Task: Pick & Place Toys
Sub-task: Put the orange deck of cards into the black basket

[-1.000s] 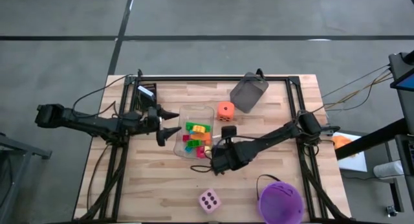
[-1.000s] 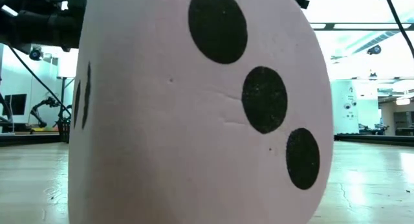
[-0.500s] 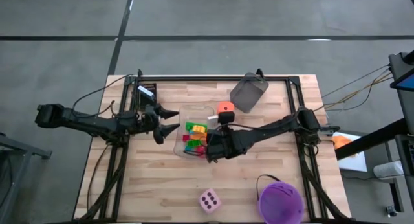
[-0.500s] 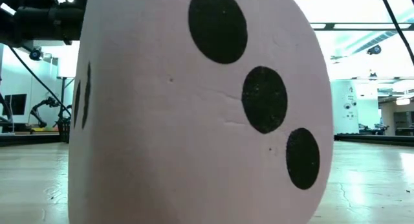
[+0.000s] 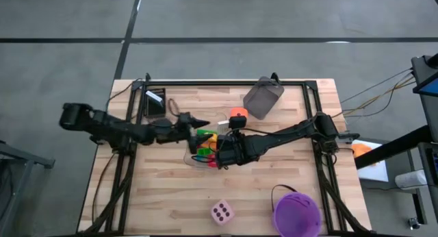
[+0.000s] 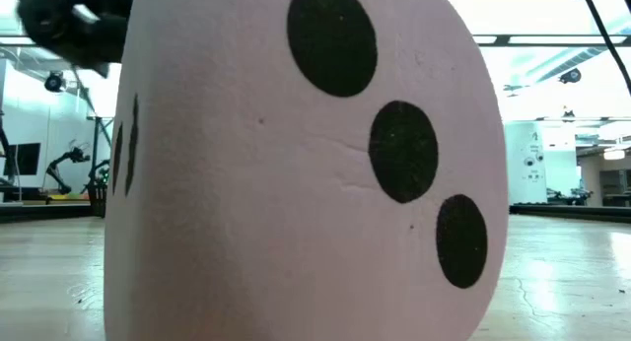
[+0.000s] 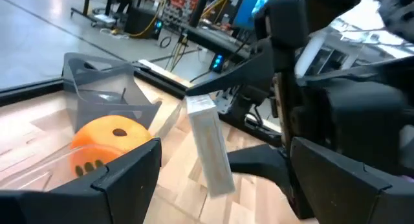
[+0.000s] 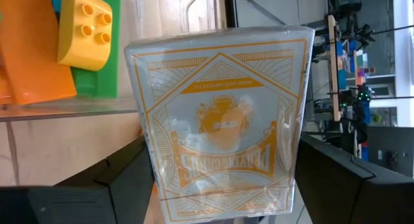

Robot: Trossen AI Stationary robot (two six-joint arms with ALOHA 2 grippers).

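Observation:
My right gripper point(image 5: 224, 133) is shut on a white card box with orange print point(image 8: 220, 127) above the clear tray point(image 5: 194, 153), which holds green, yellow, red and orange bricks point(image 5: 207, 142). The box also shows in the left wrist view point(image 7: 210, 143). My left gripper point(image 5: 200, 123) is open and empty at the tray's far left corner, pointing at the box from a short way off. The orange die point(image 5: 238, 115) rests beside the tray's far right corner. The pink die point(image 5: 220, 211) sits near the table's front edge and fills the low view point(image 6: 296, 183). My right gripper pinches the card box between its two fingers point(image 8: 126, 175), which lie on the box's two narrow long edges near one end point(image 8: 162, 198). The fingers come slanting from the table's right near side. The box stands tilted on end, lifted clear above the tray.
A grey bin point(image 5: 263, 98) lies tipped at the far middle. A purple bucket point(image 5: 296, 213) stands at the near right corner. A dark card point(image 5: 154, 107) lies at the far left. Black frame rails point(image 5: 226, 83) run around the table.
My right gripper has gone toward the table's far left, from beside the tray's near right corner to over the tray, carrying the card box. My left gripper has reached toward the table's right edge, up to the tray's far left corner, and stays open.

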